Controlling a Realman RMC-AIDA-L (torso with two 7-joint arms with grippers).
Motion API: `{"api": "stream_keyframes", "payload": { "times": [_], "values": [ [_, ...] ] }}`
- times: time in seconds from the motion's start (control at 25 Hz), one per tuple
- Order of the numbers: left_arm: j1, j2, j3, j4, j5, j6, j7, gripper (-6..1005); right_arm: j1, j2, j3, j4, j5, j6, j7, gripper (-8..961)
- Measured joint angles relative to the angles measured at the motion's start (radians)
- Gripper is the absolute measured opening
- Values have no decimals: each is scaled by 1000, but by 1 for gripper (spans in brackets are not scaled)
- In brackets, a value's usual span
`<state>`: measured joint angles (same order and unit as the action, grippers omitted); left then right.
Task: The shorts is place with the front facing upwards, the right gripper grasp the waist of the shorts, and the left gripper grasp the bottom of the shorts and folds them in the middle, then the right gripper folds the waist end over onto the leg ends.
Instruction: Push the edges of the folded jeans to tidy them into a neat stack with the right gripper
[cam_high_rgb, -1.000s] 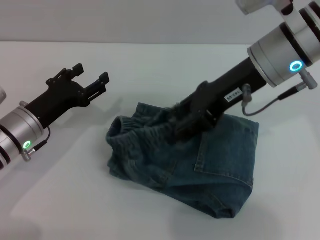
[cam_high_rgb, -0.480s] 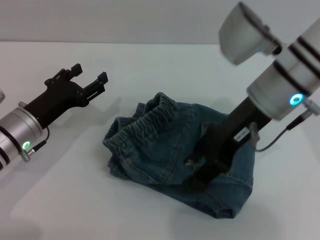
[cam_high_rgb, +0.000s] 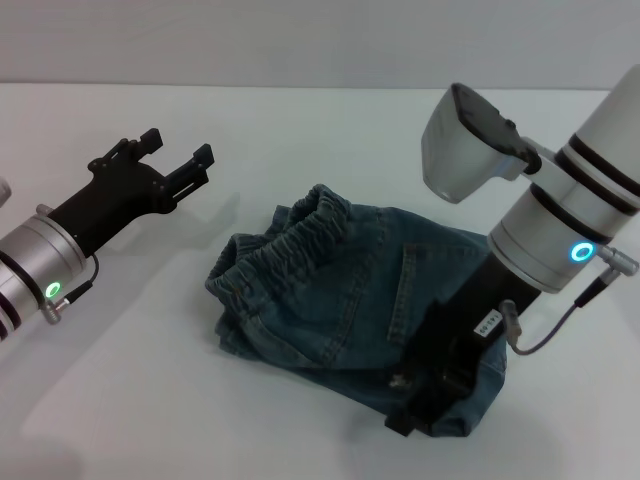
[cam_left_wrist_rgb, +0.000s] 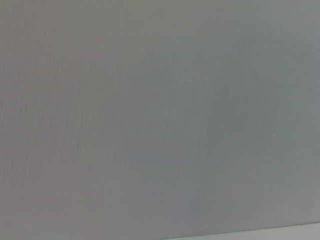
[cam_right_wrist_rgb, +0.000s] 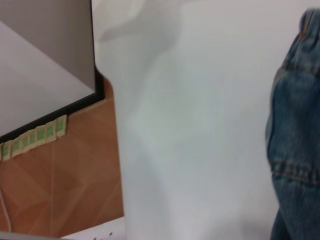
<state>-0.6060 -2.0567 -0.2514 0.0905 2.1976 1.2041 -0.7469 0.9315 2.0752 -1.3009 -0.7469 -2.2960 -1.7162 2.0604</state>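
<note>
The denim shorts (cam_high_rgb: 350, 290) lie folded in a bundle on the white table (cam_high_rgb: 300, 130). The gathered waist (cam_high_rgb: 285, 245) sits at the bundle's left end, and a square pocket (cam_high_rgb: 425, 285) faces up. I cannot make out the leg ends in the folded layers. My right gripper (cam_high_rgb: 425, 395) rests low on the bundle's near right edge, over the denim. My left gripper (cam_high_rgb: 178, 148) hovers open and empty to the left of the shorts, well apart from them. One edge of the shorts (cam_right_wrist_rgb: 295, 130) shows in the right wrist view. The left wrist view shows nothing but a grey surface.
Bare white tabletop surrounds the shorts. The right wrist view shows the table's edge (cam_right_wrist_rgb: 120, 165), a brown tiled floor (cam_right_wrist_rgb: 65, 170) below it, and a grey panel (cam_right_wrist_rgb: 45, 55).
My right gripper has moved from the waist across the shorts to their near right edge. The waistband has settled flatter at the left. The left arm has stayed still.
</note>
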Motion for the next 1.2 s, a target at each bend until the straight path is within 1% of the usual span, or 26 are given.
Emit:
{"api": "stream_keyframes", "payload": {
  "times": [0.36, 0.48, 0.64, 0.92, 1.08, 1.2],
  "values": [
    [-1, -2, 0, -9, -1, -20, 10, 814, -10, -2, -22, -1, -5, -54, -4, 537],
    [0, -2, 0, -9, -1, -21, 11, 814, -12, -2, -23, -3, -1, -96, -41, 537],
    [0, -2, 0, -10, -1, -21, 12, 814, -13, -3, -30, -2, -3, -119, -49, 538],
    [0, -2, 0, -11, -3, -23, 12, 814, -23, -4, -45, 0, -55, -129, -44, 538],
    [0, -3, 0, -12, -7, -23, 12, 814, -30, -5, -38, 3, -89, -116, -38, 538],
    [0, -3, 0, -12, -7, -23, 12, 814, -43, -10, -30, -18, -103, -94, -24, 538]
  ]
}}
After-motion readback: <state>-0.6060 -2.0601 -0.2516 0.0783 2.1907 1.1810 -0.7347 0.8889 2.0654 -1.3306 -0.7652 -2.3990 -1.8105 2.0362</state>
